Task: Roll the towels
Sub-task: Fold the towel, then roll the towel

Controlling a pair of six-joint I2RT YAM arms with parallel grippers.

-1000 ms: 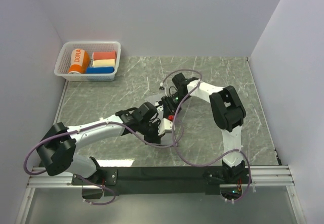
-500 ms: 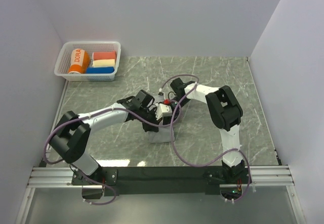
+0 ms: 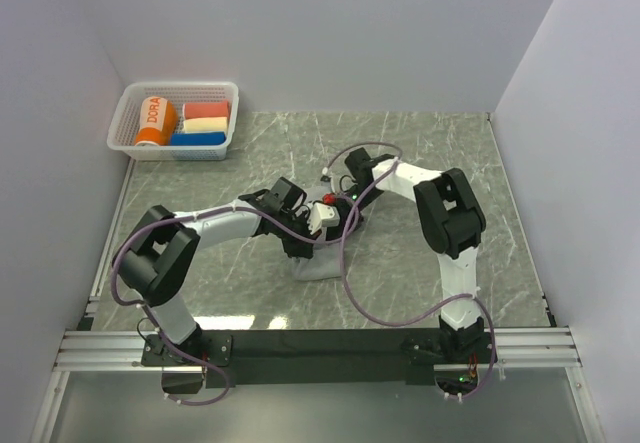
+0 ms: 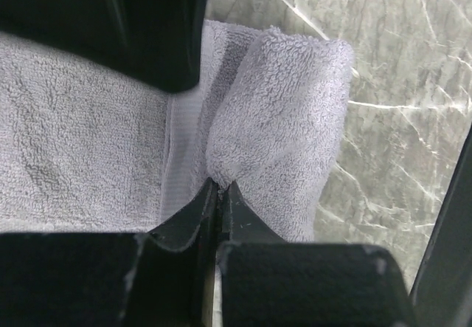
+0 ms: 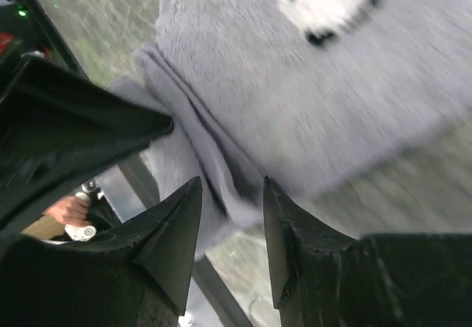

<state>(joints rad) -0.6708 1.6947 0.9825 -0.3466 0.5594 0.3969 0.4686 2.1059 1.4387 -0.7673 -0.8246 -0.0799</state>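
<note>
**Grey towel pinched mid-table**

Your left gripper (image 4: pixel 219 187) is clamped on a raised fold of the grey towel (image 3: pixel 318 265), which lies mid-table just near of both wrists. Your right gripper (image 5: pixel 228 188) stands apart, straddling the towel's right edge.

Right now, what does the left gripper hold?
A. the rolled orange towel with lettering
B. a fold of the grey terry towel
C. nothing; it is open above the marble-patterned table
B: in the left wrist view, the left gripper is shut on a raised fold of the grey terry towel.
</note>
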